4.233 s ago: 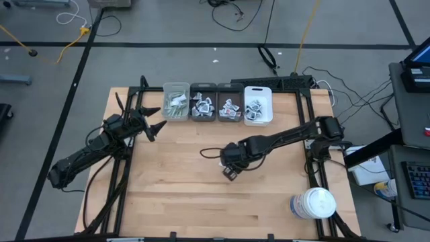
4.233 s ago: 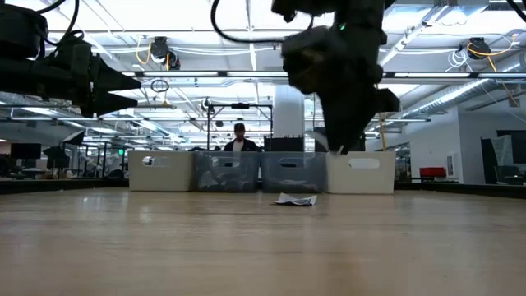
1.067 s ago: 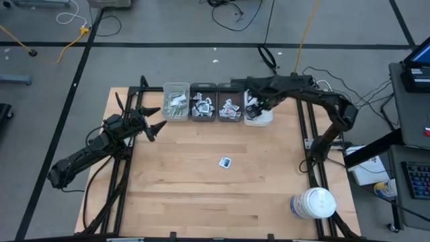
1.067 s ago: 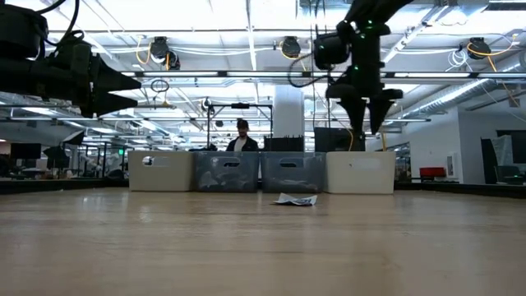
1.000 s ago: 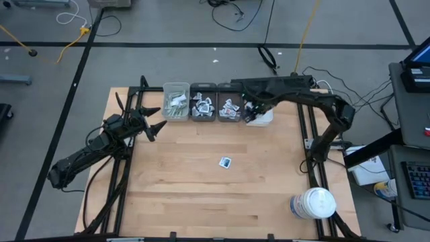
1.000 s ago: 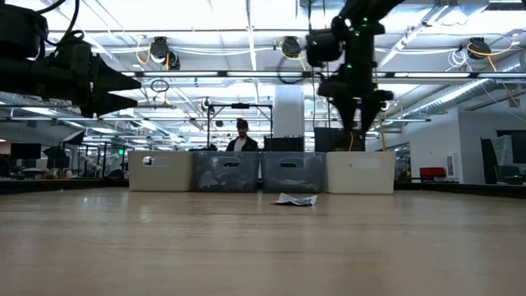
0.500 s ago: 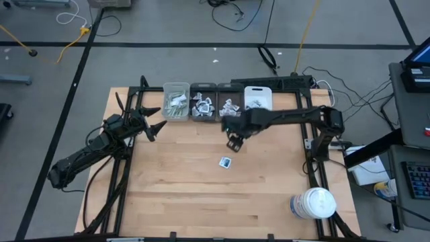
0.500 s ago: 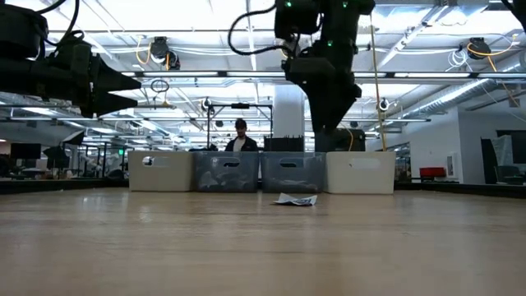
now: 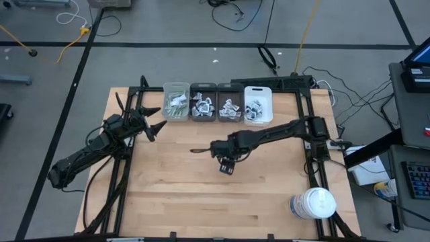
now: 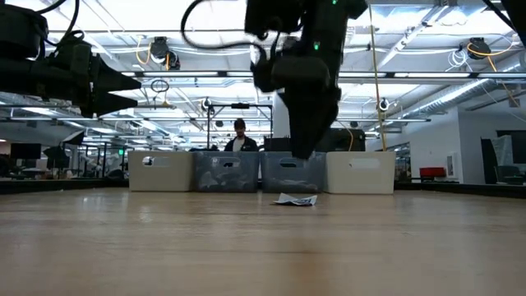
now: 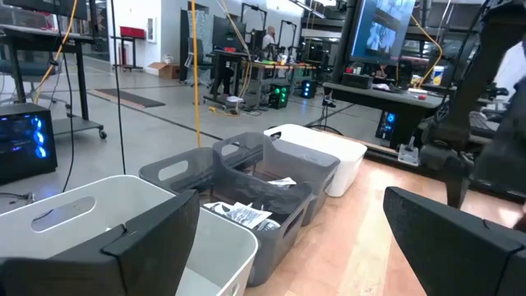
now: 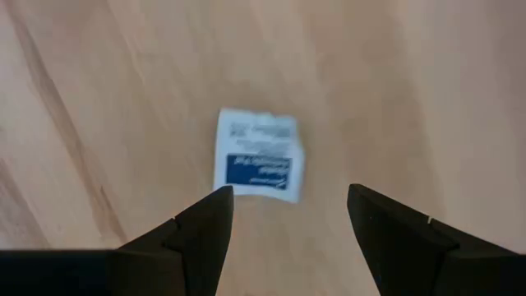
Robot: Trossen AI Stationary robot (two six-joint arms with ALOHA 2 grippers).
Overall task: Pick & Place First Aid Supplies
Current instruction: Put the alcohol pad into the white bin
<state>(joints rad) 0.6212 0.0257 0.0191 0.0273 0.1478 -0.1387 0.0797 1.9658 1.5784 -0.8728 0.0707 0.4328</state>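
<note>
An overhead camera looks straight down on the whole table [image 9: 168,195], while a low one at table-top height faces level across it toward the four bins [image 10: 255,173] and the room behind. The left wrist camera looks along the same bins from close by; the right wrist camera points down, near, at the sachet [image 12: 257,156] that the low view also shows.

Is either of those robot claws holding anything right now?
No. The right gripper hangs open above a loose sachet lying on the table, not touching it. The left gripper waits open and empty at the side.
</note>
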